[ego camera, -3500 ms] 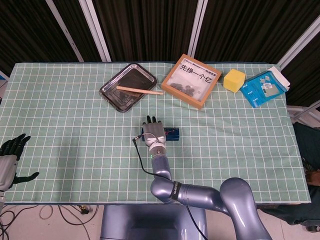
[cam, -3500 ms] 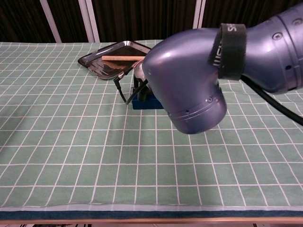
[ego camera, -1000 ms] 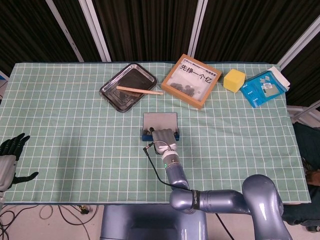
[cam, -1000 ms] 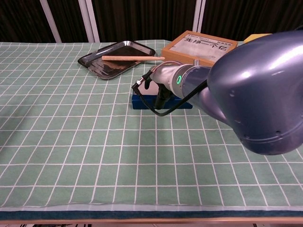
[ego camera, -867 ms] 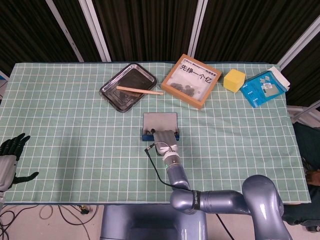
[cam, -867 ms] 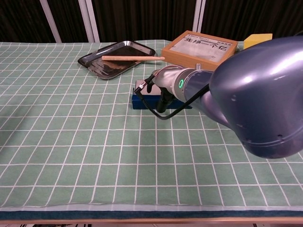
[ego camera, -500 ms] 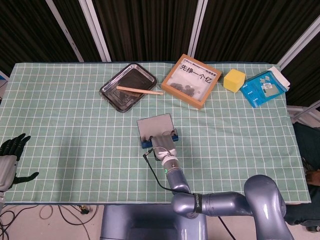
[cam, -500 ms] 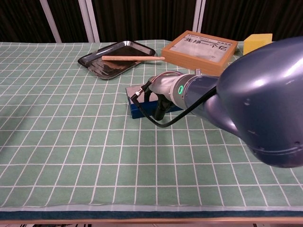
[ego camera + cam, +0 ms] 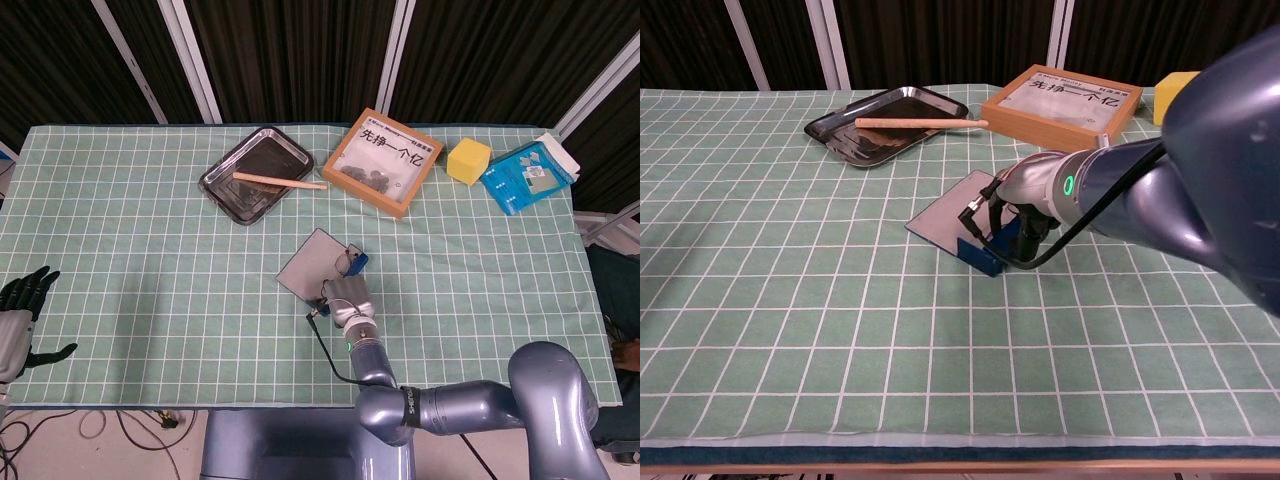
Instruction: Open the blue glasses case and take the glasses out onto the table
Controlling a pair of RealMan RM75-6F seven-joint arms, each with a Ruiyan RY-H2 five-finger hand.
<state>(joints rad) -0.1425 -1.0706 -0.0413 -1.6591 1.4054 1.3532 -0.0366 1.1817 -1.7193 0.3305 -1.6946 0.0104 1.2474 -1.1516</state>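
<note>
The blue glasses case (image 9: 356,260) lies open in the middle of the table, turned at an angle. Its grey lid (image 9: 311,262) is folded flat to the left, also seen as the lid (image 9: 954,214) in the chest view above the blue base (image 9: 983,254). My right hand (image 9: 345,291) rests on the case's near end; its fingers are hidden under the wrist. A dark rim of the glasses (image 9: 346,264) shows just beyond it. In the chest view the right hand (image 9: 1018,226) dips into the case behind the forearm. My left hand (image 9: 20,308) hangs off the table's left edge, fingers apart, holding nothing.
At the back are a dark metal tray (image 9: 226,186) with a wooden stick (image 9: 280,181), a wooden framed box (image 9: 383,160), a yellow block (image 9: 468,160) and a blue packet (image 9: 528,176). A green checked cloth (image 9: 150,270) covers the table.
The lid has swung open and lies flat. The case has since turned about its near end, the lid now pointing left-back, with my right hand moving right. The left hand stayed put.
</note>
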